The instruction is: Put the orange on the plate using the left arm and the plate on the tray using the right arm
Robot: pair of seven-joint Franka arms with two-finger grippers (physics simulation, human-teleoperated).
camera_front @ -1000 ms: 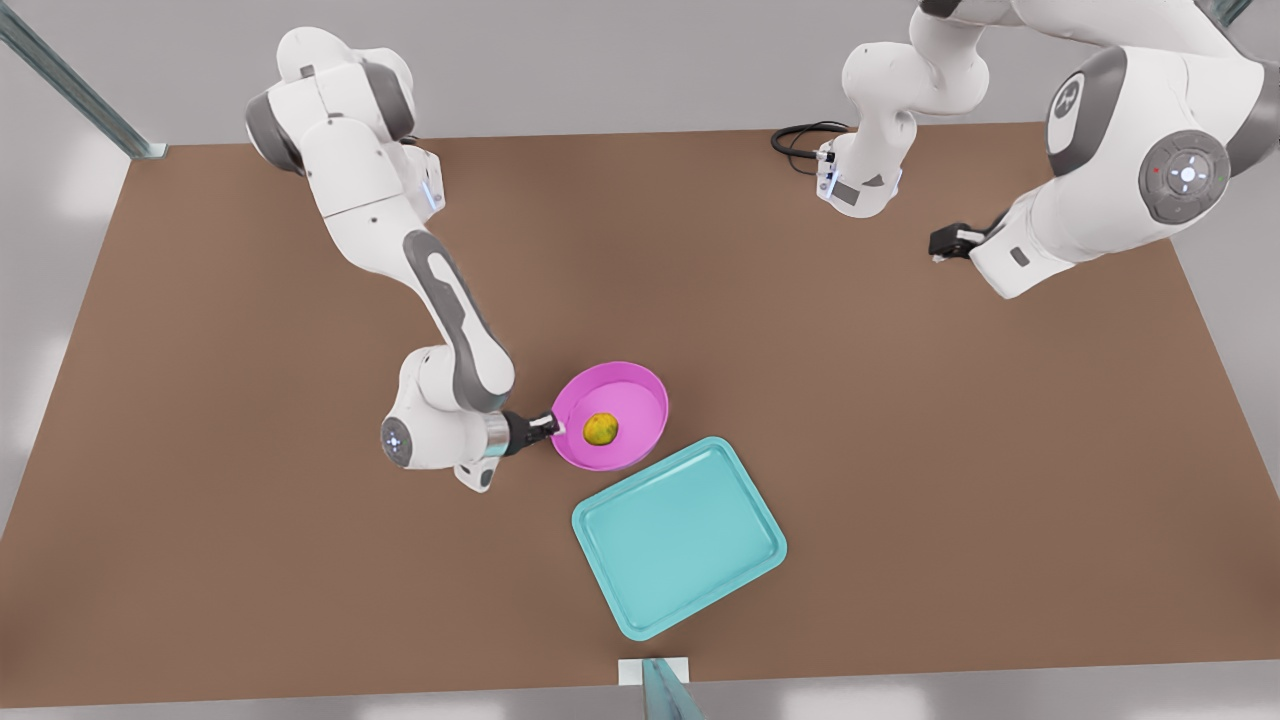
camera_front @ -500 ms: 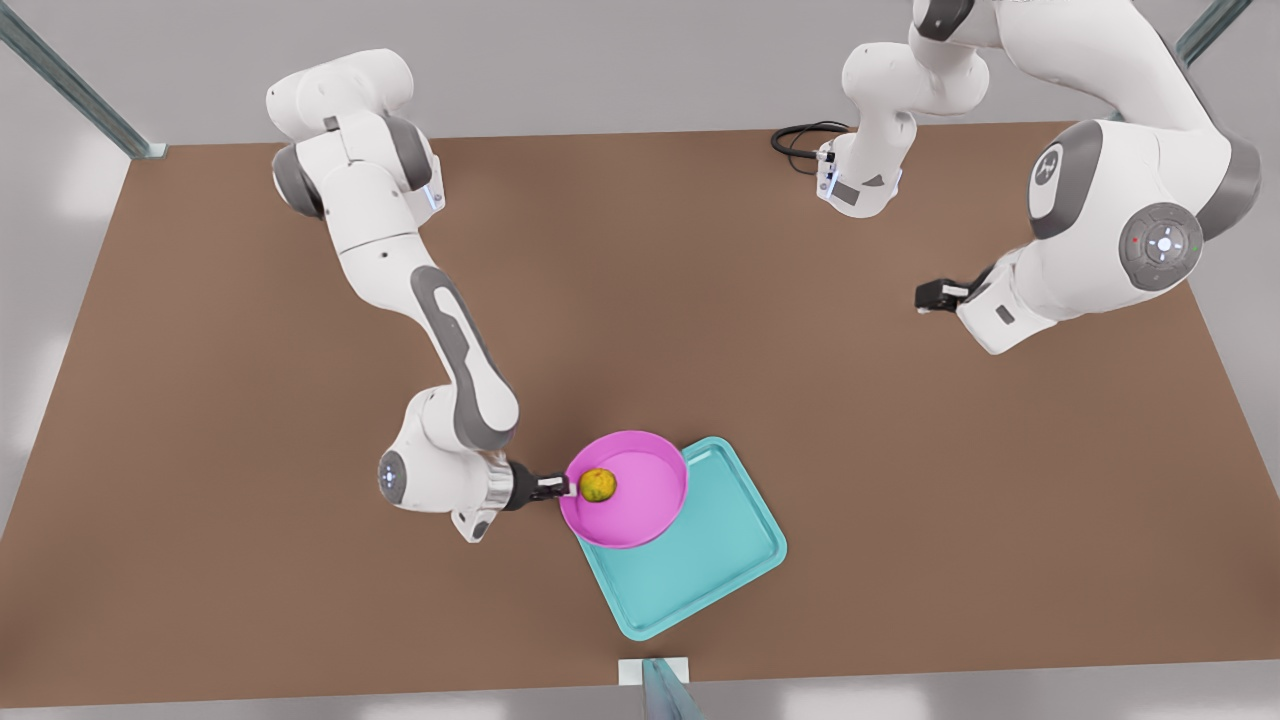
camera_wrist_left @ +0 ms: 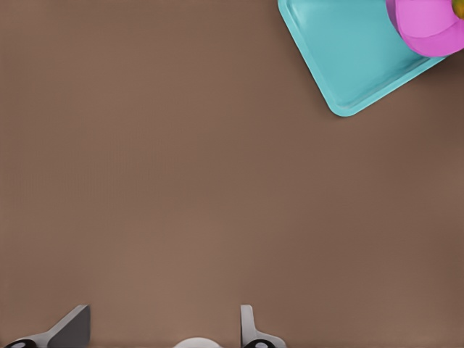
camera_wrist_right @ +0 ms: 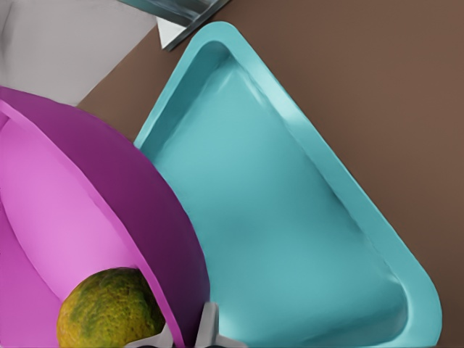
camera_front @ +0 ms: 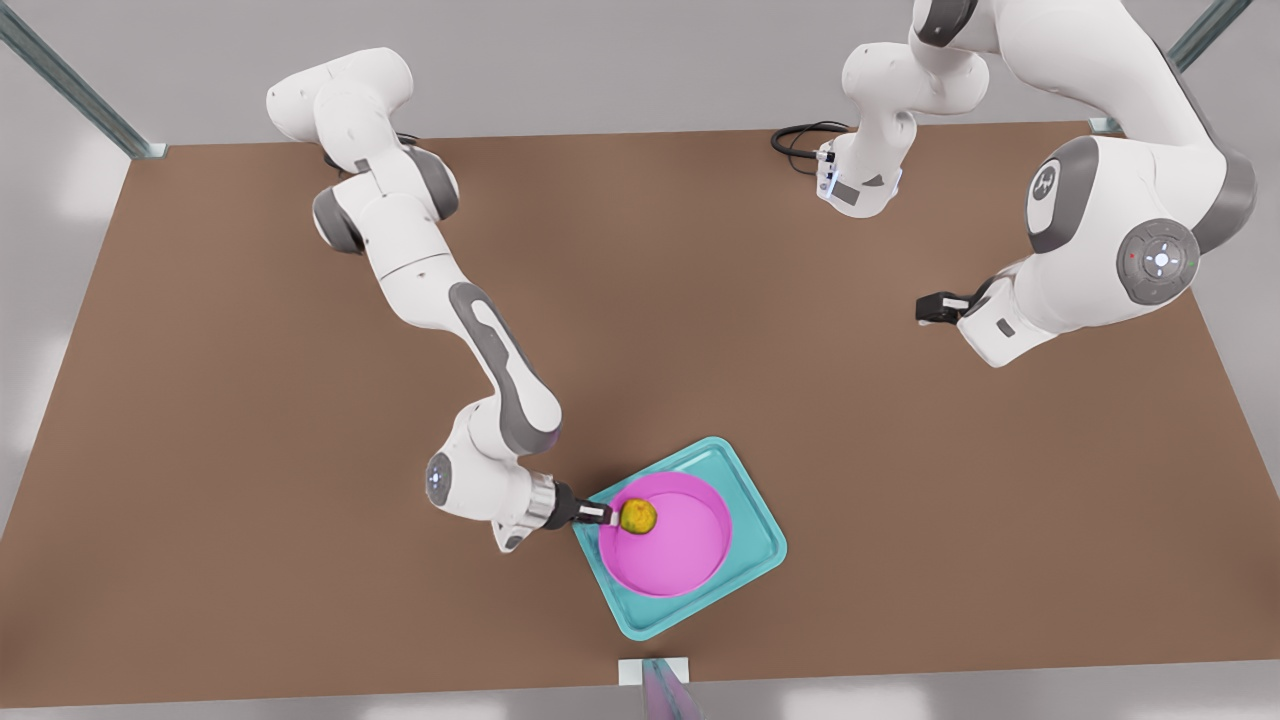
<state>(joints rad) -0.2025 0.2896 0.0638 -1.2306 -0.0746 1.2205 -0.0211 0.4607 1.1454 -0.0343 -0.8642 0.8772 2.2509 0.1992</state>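
Note:
The pink plate (camera_front: 680,555) is over the teal tray (camera_front: 762,540), and whether it rests on the tray cannot be told. My right gripper (camera_front: 603,515), on the arm at the front view's left, is shut on the plate's rim. The orange (camera_front: 638,515) lies inside the plate against that gripped rim. The right wrist view shows the gripper (camera_wrist_right: 187,335) clamping the plate (camera_wrist_right: 101,181), with the orange (camera_wrist_right: 109,308) beside the fingers and the tray (camera_wrist_right: 290,239) below. My left gripper (camera_front: 930,308) waits open at the front view's right, above bare table (camera_wrist_left: 161,330), far from the tray (camera_wrist_left: 348,58) and plate (camera_wrist_left: 428,25).
The brown table (camera_front: 250,450) carries the tray near its front edge. A black cable (camera_front: 800,135) lies at the back by the left arm's base. Metal frame posts stand at the back corners and at the front edge (camera_front: 660,690).
My right gripper has carried the plate with the orange from the table toward the front edge, over the tray. The orange rolled to the gripped rim. The left arm sank slightly.

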